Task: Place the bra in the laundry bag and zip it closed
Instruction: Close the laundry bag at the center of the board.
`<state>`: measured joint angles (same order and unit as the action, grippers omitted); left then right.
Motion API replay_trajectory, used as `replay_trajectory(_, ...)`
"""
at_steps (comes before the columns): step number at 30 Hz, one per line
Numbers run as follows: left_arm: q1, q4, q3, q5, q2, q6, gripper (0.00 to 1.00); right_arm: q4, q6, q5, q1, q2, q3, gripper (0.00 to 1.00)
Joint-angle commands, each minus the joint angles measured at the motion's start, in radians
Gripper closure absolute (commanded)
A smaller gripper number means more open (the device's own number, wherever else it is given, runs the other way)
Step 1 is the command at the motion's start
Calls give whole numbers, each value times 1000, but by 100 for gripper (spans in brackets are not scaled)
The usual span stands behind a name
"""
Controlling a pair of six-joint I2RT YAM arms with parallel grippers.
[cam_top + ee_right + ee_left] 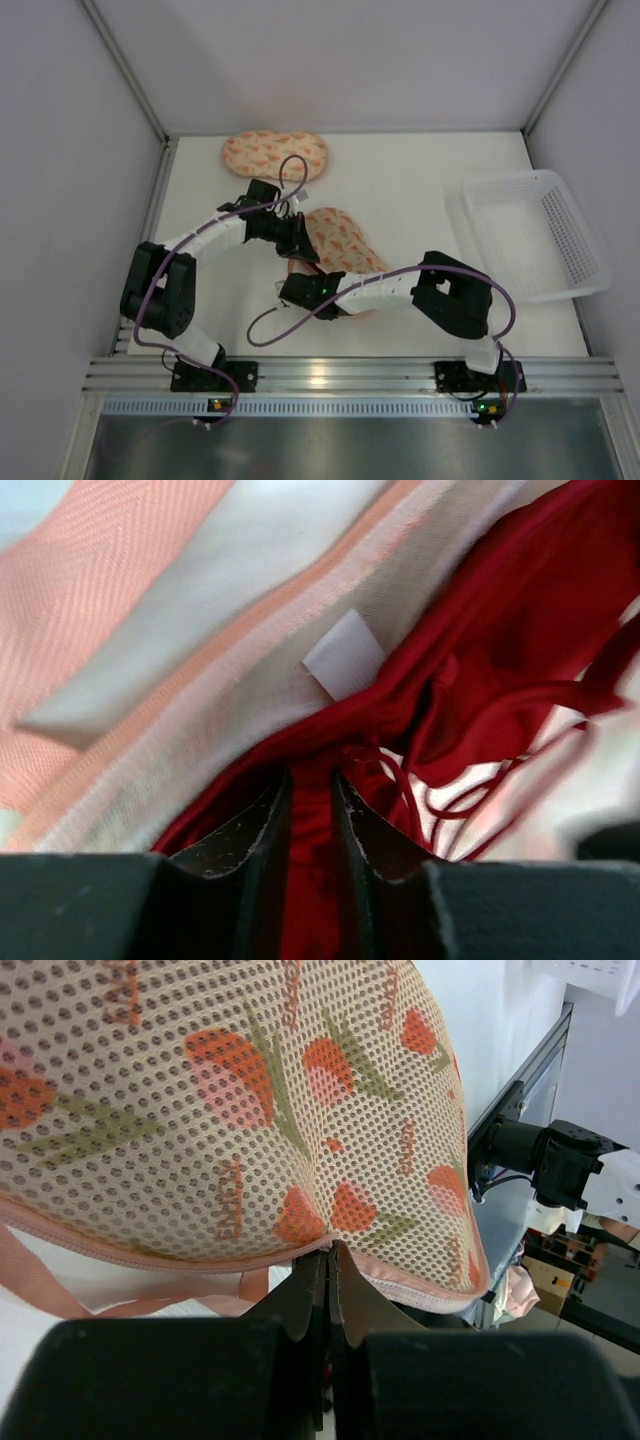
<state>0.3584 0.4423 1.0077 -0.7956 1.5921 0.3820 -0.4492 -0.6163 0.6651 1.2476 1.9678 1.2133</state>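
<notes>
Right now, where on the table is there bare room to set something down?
Free: the back strip between the spare pouch and the basket, and the near right corner before the basket. Crowded: the middle, where the left arm and right arm meet at the laundry bag.

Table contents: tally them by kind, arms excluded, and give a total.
Patterned pouches: 2 (laundry bag, twin pouch)
Red bra: 1
White mesh basket: 1
Total: 4

Laundry bag [342,240] at centre, twin pouch [272,153] behind it, basket [535,235] at right, bra [480,630] in the bag's opening
</notes>
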Motion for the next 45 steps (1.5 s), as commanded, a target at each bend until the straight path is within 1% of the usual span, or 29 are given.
replay_trajectory(1,-3,6,89,-25,48,-20,100,-28,18,-1,12,-66,71,77)
replay_trajectory(6,-3,6,149,-42,88,-26,100,-22,-9,2,13,-69,97,75)
replay_trajectory(12,-3,7,170,-48,94,-37,100,-45,-13,8,39,-90,140,75)
replay_trajectory(15,-4,7,175,-51,94,-38,100,-75,-8,7,59,-102,173,71)
replay_trajectory(19,-3,6,177,-53,88,-37,100,-94,-17,21,70,-110,172,64)
replay_trajectory(22,-3,7,175,-50,80,-41,100,-89,-10,21,70,-124,152,63)
replay_trajectory(30,-4,7,166,-56,75,-52,100,0,29,-67,85,-268,186,64)
replay_trajectory(34,-4,38,160,-71,40,-75,100,-17,33,-114,84,-325,186,64)
replay_trajectory(40,-6,116,59,-22,-46,-176,100,-82,36,-166,69,-412,198,60)
replay_trajectory(42,-10,125,6,2,-53,-221,100,-69,33,-192,33,-447,164,60)
replay_trajectory(43,-12,127,-10,37,-55,-233,100,-57,42,-225,12,-461,151,59)
replay_trajectory(44,-21,128,-44,54,-50,-255,100,-45,58,-248,-13,-475,143,54)
replay_trajectory(45,-29,128,-56,68,-44,-264,100,-46,111,-272,-78,-487,143,48)
